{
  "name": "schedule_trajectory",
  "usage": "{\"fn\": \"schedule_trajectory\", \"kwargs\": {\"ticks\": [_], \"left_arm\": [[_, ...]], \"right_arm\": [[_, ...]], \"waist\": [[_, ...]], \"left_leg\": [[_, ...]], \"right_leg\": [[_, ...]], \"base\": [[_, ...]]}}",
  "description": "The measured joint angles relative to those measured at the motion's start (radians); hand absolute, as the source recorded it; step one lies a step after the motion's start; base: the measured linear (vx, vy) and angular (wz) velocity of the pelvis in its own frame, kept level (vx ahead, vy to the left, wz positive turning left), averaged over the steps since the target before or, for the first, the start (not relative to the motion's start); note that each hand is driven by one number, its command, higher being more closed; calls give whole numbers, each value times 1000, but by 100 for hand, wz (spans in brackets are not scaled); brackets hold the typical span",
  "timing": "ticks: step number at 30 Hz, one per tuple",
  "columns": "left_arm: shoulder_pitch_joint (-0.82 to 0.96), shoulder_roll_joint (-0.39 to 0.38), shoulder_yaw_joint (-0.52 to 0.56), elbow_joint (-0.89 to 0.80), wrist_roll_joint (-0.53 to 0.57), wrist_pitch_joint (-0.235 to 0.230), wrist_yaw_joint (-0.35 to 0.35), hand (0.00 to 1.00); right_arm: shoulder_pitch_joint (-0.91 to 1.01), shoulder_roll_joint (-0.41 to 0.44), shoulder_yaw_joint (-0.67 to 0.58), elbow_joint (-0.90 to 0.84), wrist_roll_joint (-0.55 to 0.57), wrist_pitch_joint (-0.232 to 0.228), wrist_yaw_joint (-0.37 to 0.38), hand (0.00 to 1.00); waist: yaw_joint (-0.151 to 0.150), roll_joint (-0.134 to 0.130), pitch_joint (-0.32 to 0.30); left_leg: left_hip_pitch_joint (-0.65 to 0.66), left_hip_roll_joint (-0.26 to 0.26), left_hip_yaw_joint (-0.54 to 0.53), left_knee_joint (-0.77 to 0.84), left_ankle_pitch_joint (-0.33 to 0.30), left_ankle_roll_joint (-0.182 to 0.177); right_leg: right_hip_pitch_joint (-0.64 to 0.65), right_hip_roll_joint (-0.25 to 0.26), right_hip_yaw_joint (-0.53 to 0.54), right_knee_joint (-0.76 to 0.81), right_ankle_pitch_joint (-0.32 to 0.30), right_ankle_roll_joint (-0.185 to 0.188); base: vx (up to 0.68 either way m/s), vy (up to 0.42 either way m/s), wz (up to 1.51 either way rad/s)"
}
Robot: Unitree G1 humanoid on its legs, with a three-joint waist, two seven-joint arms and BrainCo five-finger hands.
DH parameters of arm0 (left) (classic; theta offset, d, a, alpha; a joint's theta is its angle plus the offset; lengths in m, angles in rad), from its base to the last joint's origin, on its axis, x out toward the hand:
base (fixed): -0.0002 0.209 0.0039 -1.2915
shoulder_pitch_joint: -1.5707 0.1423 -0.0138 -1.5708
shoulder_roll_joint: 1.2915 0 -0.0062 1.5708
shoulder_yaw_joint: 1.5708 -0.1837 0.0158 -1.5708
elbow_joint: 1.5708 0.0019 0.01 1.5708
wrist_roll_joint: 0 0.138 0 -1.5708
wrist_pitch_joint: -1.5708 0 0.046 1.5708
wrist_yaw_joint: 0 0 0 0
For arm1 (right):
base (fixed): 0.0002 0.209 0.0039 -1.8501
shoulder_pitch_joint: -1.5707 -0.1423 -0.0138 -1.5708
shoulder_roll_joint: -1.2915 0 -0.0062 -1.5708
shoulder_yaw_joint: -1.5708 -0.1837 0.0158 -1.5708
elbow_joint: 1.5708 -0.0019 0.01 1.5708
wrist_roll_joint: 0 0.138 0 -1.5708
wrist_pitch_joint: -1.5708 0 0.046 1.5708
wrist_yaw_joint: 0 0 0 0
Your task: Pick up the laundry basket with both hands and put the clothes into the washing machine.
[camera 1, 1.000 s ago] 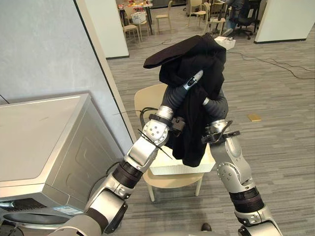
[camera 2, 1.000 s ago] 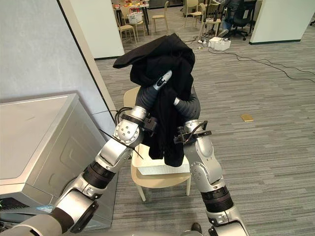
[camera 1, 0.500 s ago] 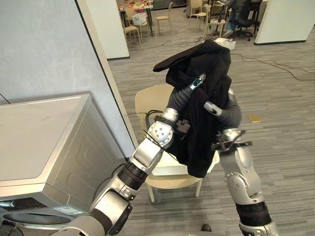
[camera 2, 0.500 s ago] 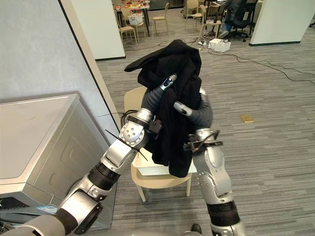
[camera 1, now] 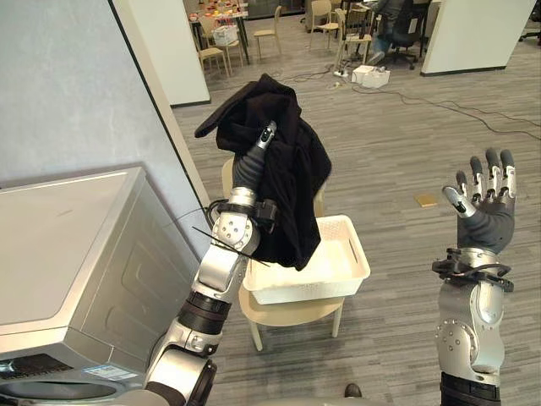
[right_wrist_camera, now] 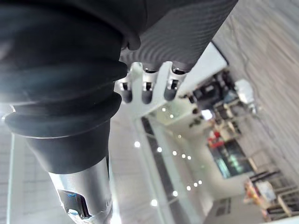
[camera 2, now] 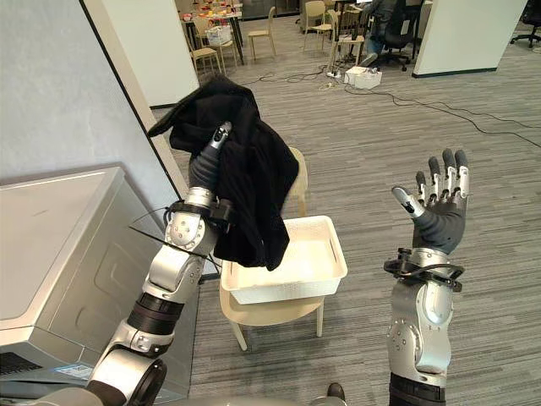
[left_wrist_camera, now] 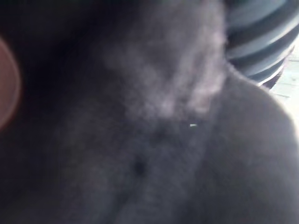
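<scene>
Now the left hand alone carried the garment, and the right hand had let go.

Half a second before, both hands were up under the black cloth garment [camera 1: 287,182]. Since then the right hand [camera 1: 486,207] had swung well clear to the right, empty, with its fingers straight and spread. The left hand [camera 1: 266,137] was raised with the garment draped over it, and its grip could not be told. The cloth hung above the far left corner of the white plastic laundry basket [camera 1: 313,290], nearer the silver-grey washing machine [camera 1: 76,245]. Loading was probably next, but the basket sat unlifted on the beige chair [camera 1: 287,311]. Counted: one garment, one basket, one chair beneath it, one machine, two hands.
</scene>
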Motion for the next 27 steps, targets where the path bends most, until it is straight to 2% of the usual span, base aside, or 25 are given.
{"fn": "schedule_trajectory", "kwargs": {"ticks": [6, 9, 16, 20, 23, 27], "left_arm": [[77, 0, 51, -42, -22, -2, -2, 100], [141, 1, 56, -122, -29, -1, -6, 100], [337, -1, 81, -262, -30, -9, -105, 100], [532, -22, 183, -267, -100, -9, -150, 100], [666, -55, 254, -274, -157, -19, -185, 100], [831, -102, 304, -343, -248, -37, -232, 100]], "right_arm": [[36, 36, -34, 1, -1, 0, -5, 0], [74, 58, -38, 5, -1, 2, -7, 0], [169, 122, -36, 100, -1, 21, 10, 0], [281, 170, -49, 247, 13, 36, 51, 0], [347, 195, -105, 357, 19, 48, 64, 0], [433, 228, -152, 413, 21, 50, 81, 0]], "waist": [[-1, 0, 0], [2, -1, 0], [4, 0, 0], [7, -1, 1], [9, -3, 2], [31, -6, 4]], "left_leg": [[0, 1, 2, 1, -2, -1], [0, 1, 2, 1, -3, -1], [1, 1, -4, 7, -9, 1], [-6, 3, -13, 22, -21, 1], [-9, 4, -31, 22, -23, 3], [-26, 20, -31, 55, -43, 5]], "right_leg": [[-3, 1, 3, 0, 0, 0], [-3, 1, 2, 0, -2, -1], [11, 0, -2, 2, -6, 2], [17, -1, -11, 3, -13, 1], [27, -2, -30, 3, -19, 1], [41, 4, -54, 4, -28, 0]], "base": [[-1, -1, -1], [0, 0, 0], [0, 0, 0], [-3, -1, 7], [2, -4, 17], [3, -9, 12]]}}
